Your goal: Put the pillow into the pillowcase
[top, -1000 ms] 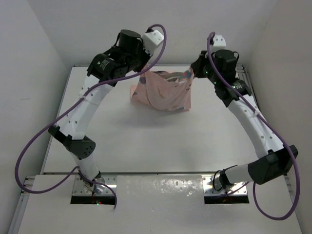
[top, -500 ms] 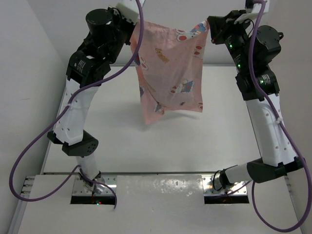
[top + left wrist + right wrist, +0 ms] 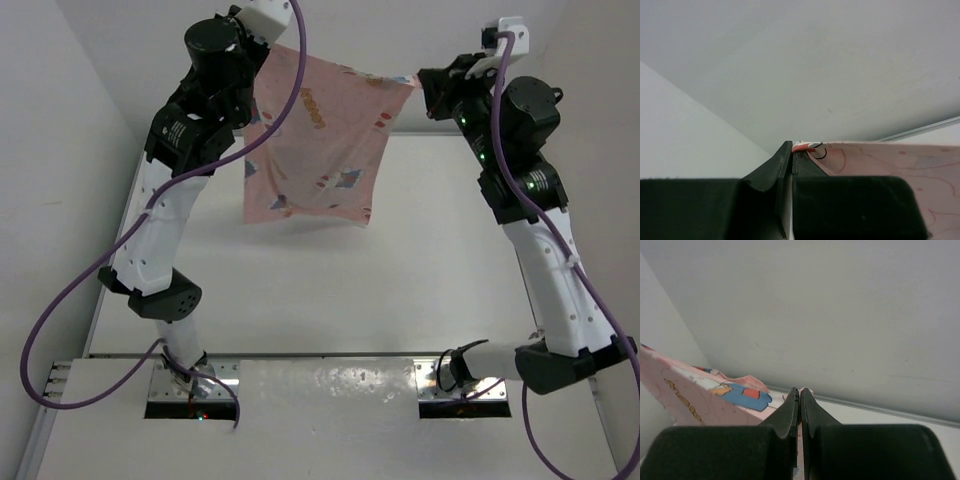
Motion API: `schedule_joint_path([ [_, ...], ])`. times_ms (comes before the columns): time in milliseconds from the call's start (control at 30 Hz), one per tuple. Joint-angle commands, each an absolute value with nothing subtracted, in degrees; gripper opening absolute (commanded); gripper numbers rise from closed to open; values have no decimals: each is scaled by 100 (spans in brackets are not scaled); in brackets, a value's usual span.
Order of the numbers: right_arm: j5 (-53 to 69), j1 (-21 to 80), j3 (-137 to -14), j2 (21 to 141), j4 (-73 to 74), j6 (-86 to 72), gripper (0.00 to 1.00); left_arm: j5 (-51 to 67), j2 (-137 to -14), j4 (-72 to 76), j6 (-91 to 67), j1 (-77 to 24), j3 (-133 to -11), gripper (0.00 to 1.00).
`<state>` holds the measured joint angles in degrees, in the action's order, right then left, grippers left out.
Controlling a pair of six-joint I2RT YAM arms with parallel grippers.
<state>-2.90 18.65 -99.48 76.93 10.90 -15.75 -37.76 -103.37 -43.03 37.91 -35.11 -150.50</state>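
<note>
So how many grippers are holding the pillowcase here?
2: the left gripper pinches the upper left corner of the pillowcase, the right gripper its upper right corner; it hangs spread between them.

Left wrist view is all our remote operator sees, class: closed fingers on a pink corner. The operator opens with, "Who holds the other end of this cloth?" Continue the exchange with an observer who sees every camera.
Observer: The right gripper, shut on the opposite top corner of the pillowcase.
Operator: Is the cloth lying on the table?
Observer: No. It hangs in the air from its top edge, and the bottom edge looks clear of the table.
Operator: Is that top edge slack?
Observer: Hardly. It runs almost straight from the left gripper across to the right one.
</note>
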Motion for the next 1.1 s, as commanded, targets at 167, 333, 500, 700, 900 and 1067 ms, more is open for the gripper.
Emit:
schedule_joint_path([
  [167,-624,1942,-9896,6461,1002,-1169,0,-4825,-9256,-3929,4323,-4077,-14310,0],
  [333,-729,1942,-10020,6249,1546,-1081,0,-5299,-8930,-3727,4552,-4464,-13984,0],
  [500,-310,1942,-9897,6581,2021,-1282,0,-5405,-8877,-3551,4755,-4746,-13483,0],
  [700,1730,2722,-9703,7635,2503,-680,56,-5362,-8974,-3287,4957,-4817,-13167,0],
  [900,1916,3647,-8399,7621,1482,-44,99,-5168,-9105,-3243,4808,-4614,-12850,0],
  [1067,1767,3911,-7401,7356,186,-202,99,-5028,-9211,-3375,4623,-4597,-12893,0],
])
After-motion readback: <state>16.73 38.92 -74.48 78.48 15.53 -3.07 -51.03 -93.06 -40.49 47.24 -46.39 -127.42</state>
